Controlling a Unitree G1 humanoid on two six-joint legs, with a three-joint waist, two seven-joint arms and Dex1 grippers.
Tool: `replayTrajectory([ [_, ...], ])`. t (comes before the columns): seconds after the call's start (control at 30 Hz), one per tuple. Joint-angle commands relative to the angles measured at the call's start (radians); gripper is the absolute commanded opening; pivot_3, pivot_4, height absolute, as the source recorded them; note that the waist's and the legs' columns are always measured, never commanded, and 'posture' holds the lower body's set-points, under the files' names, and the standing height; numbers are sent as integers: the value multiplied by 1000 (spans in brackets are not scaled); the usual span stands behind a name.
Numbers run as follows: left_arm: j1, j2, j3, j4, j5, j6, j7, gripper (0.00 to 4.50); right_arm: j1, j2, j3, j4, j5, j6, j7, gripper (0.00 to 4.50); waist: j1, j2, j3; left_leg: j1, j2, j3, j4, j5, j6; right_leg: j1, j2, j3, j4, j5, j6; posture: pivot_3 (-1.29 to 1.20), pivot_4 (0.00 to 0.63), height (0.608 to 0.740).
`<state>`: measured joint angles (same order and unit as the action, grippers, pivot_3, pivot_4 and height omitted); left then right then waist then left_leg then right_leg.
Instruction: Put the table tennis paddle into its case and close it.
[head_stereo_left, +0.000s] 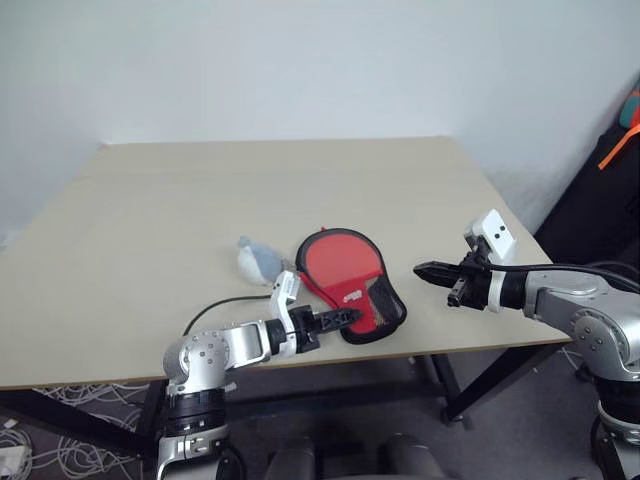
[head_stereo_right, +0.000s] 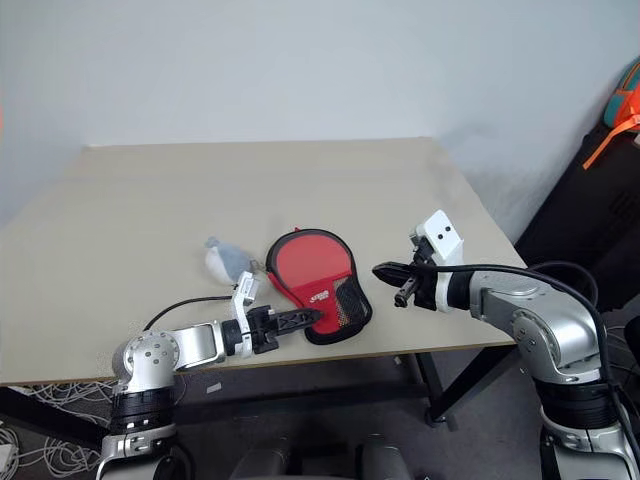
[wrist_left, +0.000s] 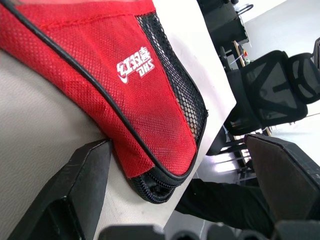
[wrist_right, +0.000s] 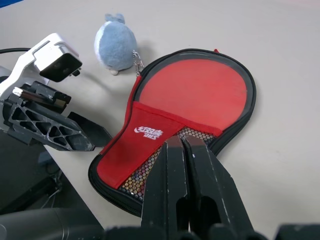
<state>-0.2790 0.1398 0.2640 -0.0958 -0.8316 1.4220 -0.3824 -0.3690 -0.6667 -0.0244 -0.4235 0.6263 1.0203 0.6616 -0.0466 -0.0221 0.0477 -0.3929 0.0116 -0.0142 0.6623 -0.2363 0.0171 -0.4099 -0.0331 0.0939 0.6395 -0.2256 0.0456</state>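
Paddle cased; the closing looks all but done.

The case (wrist_right: 180, 125) lies flat near the table (head_stereo_left: 300, 190) front edge, and the red disc seen through its clear panel reads as the table tennis paddle (wrist_right: 200, 90) already inside. The zip looks shut around the round end; at the narrow end I cannot tell, so that may be what is left. The left gripper (head_stereo_left: 335, 320) stands wide open at the case's narrow end, its fingers on either side of that tip. The right gripper (head_stereo_left: 432, 271), pressed shut and empty, hovers just beside the case's other flank. A small plush toy (wrist_right: 116, 45) sits beside the case's round end.
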Motion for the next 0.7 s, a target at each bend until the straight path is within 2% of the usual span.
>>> replayTrajectory([
  [0.03, 20, 5, 64, -2, -12, 111, 54, 4490, -7, 4, -13, -30, 13, -3, -9, 0, -3, 0, 0, 0, 0, 0, 0, 0, 0, 0, 0, 0, 0, 0, 0, 0, 0, 739],
  [0.23, 61, 6, 177, -2, -79, 192, 94, 4490, -3, 15, -11, -35, 16, 0, -18, 0, -7, 0, 0, 0, 1, 0, -2, 0, 0, -1, 1, 0, 0, 0, 0, 0, 0, 739],
  [0.4, 74, 9, 199, 16, -141, 192, 126, 4490, 0, 28, -5, -42, 18, 4, -27, 0, -7, 0, 0, 1, 1, 0, -2, 0, 0, -1, 1, 0, 0, 0, 0, 0, 0, 739],
  [0.7, 37, -31, 218, 78, -170, 192, 186, 4490, -9, 52, 6, -43, 16, 7, -42, 0, -5, 0, 0, 1, 0, 0, -1, 0, 0, -1, 0, 0, 0, 0, 0, 0, 0, 739],
])
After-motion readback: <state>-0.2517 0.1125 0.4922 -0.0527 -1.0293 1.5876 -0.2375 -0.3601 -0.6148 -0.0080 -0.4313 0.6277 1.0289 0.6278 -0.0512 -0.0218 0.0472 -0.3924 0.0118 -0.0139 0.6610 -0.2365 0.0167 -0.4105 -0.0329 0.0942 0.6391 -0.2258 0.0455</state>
